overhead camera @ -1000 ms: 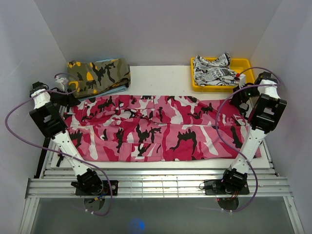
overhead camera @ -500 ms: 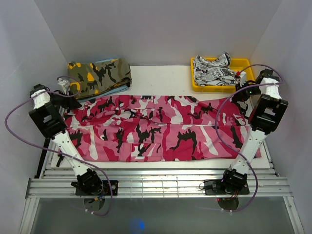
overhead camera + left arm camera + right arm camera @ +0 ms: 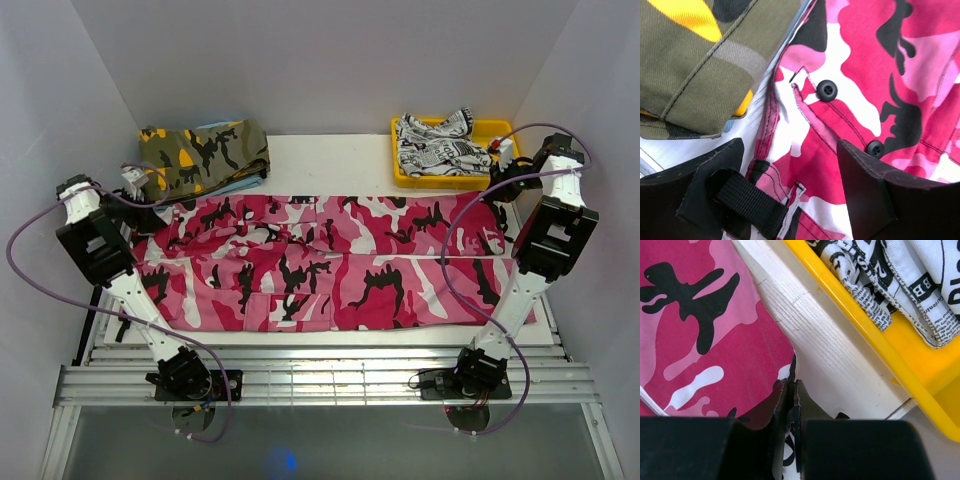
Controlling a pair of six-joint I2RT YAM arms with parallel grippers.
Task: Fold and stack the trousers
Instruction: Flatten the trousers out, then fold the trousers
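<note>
The pink, white and black camouflage trousers (image 3: 330, 265) lie spread flat across the white table, waist at the left, leg ends at the right. My left gripper (image 3: 150, 210) is open, low over the waist's far left corner. In the left wrist view its jaws (image 3: 790, 185) straddle the waistband (image 3: 865, 60), with two black buttons and a belt loop showing. My right gripper (image 3: 497, 185) is at the far right corner of the leg ends. In the right wrist view it (image 3: 794, 390) is shut on the edge of the trouser cloth (image 3: 715, 340).
An olive-and-orange camouflage garment (image 3: 200, 155) lies folded at the back left, close to my left gripper (image 3: 700, 65). A yellow tray (image 3: 505, 130) at the back right holds a white garment with black print (image 3: 435, 140); both show in the right wrist view (image 3: 900, 355) (image 3: 910, 285).
My right gripper has risen, with the trouser corner in it. My left arm has shifted slightly left.
</note>
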